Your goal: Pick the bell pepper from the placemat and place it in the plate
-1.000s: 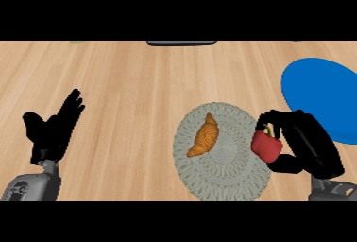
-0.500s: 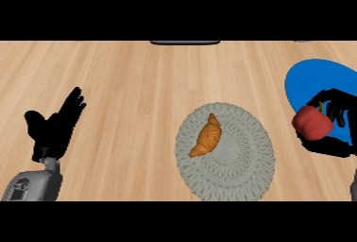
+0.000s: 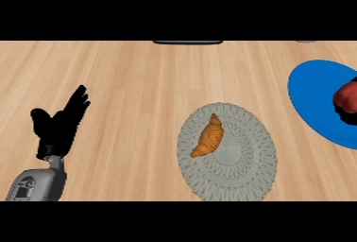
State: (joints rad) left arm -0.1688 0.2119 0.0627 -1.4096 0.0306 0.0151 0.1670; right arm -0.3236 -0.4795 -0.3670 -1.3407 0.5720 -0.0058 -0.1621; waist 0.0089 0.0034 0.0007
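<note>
A: What does the bell pepper look like?

B: A dark red, rounded lump at the right edge of the frame, over the blue plate. Only part of it shows; the frame cuts off the rest.

A: And the right hand?

B: Just a bit of black below the pepper, touching it at the frame's edge. I cannot tell how its fingers stand.

A: The placemat?

B: Grey, oval and woven, low in the middle of the frame, its bottom end cut by the lower edge. A golden-brown croissant lies on its left half, tilted, its narrow tip toward the top.

A: Where is the room?

B: Bare wooden table fills the upper left and middle. A strip of wood separates placemat and plate. The plate itself runs out of the frame on the right.

A: The other hand?

B: The left hand rests at the lower left, fingers straight and spread, pointing up, well apart from the placemat.

A: Anything unclear?

B: A dark flat thing at the top edge, mostly cut off; I cannot say what it is.
</note>
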